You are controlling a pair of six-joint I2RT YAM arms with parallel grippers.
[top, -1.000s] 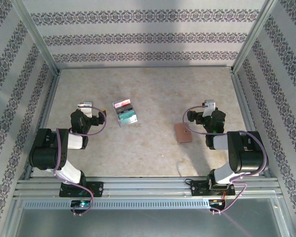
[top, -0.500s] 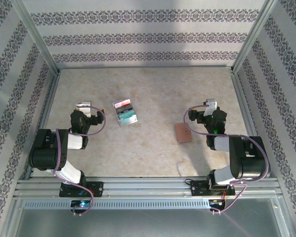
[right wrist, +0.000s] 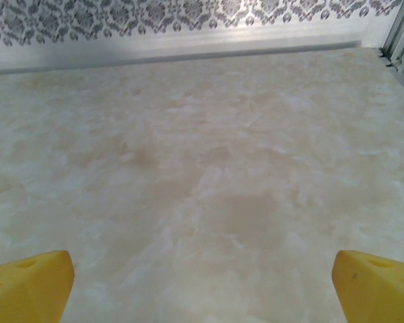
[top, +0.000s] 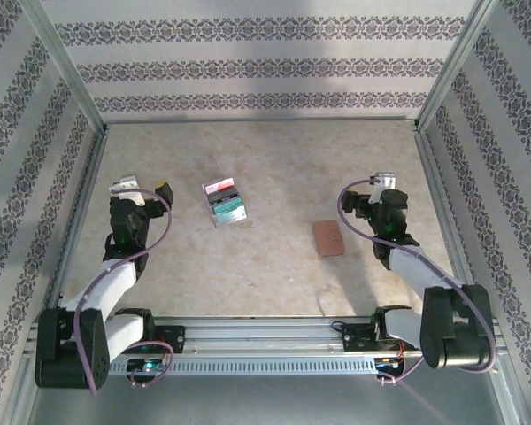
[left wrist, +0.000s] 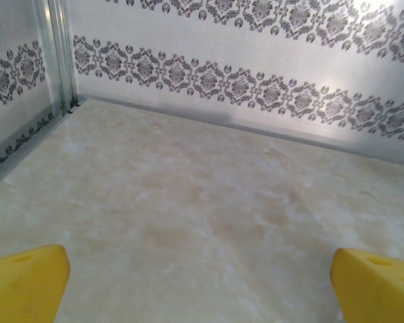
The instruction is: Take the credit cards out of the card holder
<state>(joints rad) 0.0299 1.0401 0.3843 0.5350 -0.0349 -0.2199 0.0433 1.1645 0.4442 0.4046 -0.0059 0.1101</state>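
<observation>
The credit cards [top: 223, 202] stand in tiers of red, white, dark and teal in a clear card holder on the table, left of centre. A flat reddish-brown wallet lies apart from them at centre right. My left gripper [top: 140, 189] hovers left of the cards, open and empty, its yellow fingertips [left wrist: 23, 284] wide apart over bare table. My right gripper [top: 374, 191] sits right of and slightly behind the wallet, also open and empty, with yellow fingertips [right wrist: 27, 286] spread at the frame corners. Both grippers [left wrist: 200, 296] [right wrist: 202, 296] face the back wall.
Patterned walls [top: 265, 66] with metal posts enclose the beige marbled table [top: 274, 159] at the back and both sides. An aluminium rail [top: 265, 332] carrying the arm bases runs along the near edge.
Both arms have risen and stretched out from their folded poses. The left gripper swung left, away from the cards; the right gripper shifted right, away from the wallet. Cards and holder stayed put.
</observation>
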